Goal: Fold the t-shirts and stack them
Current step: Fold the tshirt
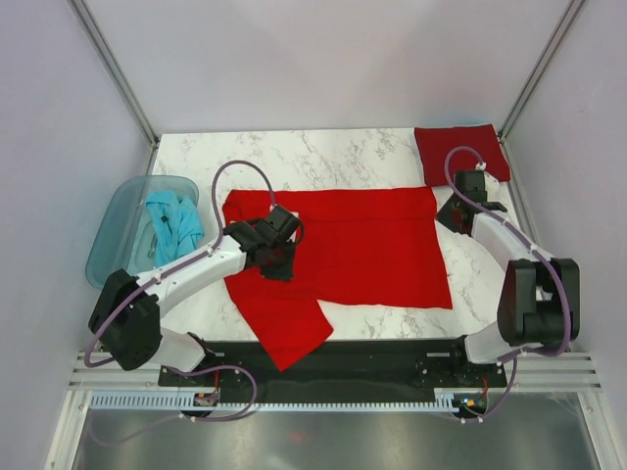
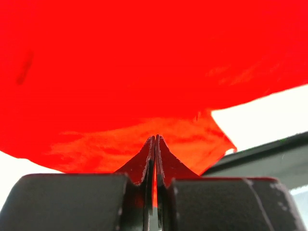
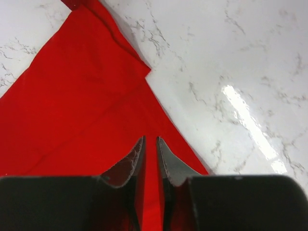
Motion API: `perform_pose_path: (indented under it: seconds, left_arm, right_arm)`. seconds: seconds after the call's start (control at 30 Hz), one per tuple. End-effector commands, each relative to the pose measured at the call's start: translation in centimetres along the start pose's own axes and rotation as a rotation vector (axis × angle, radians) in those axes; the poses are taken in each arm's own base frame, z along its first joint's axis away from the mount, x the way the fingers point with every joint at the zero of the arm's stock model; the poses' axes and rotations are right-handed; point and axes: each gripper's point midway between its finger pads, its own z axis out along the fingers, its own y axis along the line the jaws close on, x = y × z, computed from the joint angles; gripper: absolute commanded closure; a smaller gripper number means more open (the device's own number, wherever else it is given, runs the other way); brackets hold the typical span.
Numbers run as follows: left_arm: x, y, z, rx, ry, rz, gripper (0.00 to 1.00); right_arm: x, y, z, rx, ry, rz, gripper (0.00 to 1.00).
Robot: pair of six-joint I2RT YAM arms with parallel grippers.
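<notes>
White arm links (image 1: 201, 266), black joints (image 1: 127, 328) and hands (image 1: 277, 257), looping purple cables (image 1: 240, 166).

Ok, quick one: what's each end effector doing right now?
Left end effector: closed, empty, above the red t-shirt.
Right end effector: nearly closed above that shirt's edge, nothing between its fingers.

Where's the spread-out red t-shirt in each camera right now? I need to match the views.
Top external: the red t-shirt lies spread across the middle of the table, between the two arms.
Left wrist: it fills the upper frame, reaching down to the fingertips.
Right wrist: it covers the left half, widening toward the fingers.
Shared landmark: the white marble table, showing at the right in both wrist views.
</notes>
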Motion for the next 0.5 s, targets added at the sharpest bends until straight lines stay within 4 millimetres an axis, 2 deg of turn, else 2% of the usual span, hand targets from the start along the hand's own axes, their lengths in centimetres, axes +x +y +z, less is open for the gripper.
perform_pose_path:
  seconds: [0.0, 0.13, 0.17, 0.27, 0.3, 0.4, 0.43, 0.47]
  left_arm:
    - [3.3, -0.6, -0.1, 0.065, 0.092, 0.027, 0.95]
    - [6.3, 0.1, 1.2, 0.045, 0.147, -0.001, 0.96]
    - [6.9, 0.3, 1.4, 0.034, 0.157, -0.004, 0.96]
    - [7.2, 1.2, 1.2, 0.006, 0.137, 0.002, 0.97]
    - [6.7, 1.4, 0.9, 0.007, 0.109, 0.016, 0.96]
    - [2.8, 2.2, -1.4, -0.030, -0.030, 0.061, 0.84]
    - [0.1, 3.1, -2.5, -0.062, -0.105, 0.039, 0.81]
    - [-1.2, 3.8, -2.7, -0.081, -0.130, 0.033, 0.73]
  right_arm:
    - [-1.6, 2.6, 1.9, -0.071, -0.009, -0.044, 0.78]
    - [-2.0, 4.4, 4.1, -0.105, 0.008, -0.041, 0.75]
    - [-1.6, 4.4, 4.8, -0.100, 0.027, -0.042, 0.75]
    - [-1.4, 5.1, 5.2, -0.124, 0.051, -0.042, 0.73]
    - [-1.2, 5.0, 5.2, -0.121, 0.056, -0.044, 0.72]
    - [-0.8, 4.2, 4.7, -0.095, 0.063, -0.042, 0.71]
    - [-0.8, 4.0, 4.5, -0.086, 0.062, -0.041, 0.70]
    - [-0.7, 3.8, 4.2, -0.086, 0.059, -0.041, 0.69]
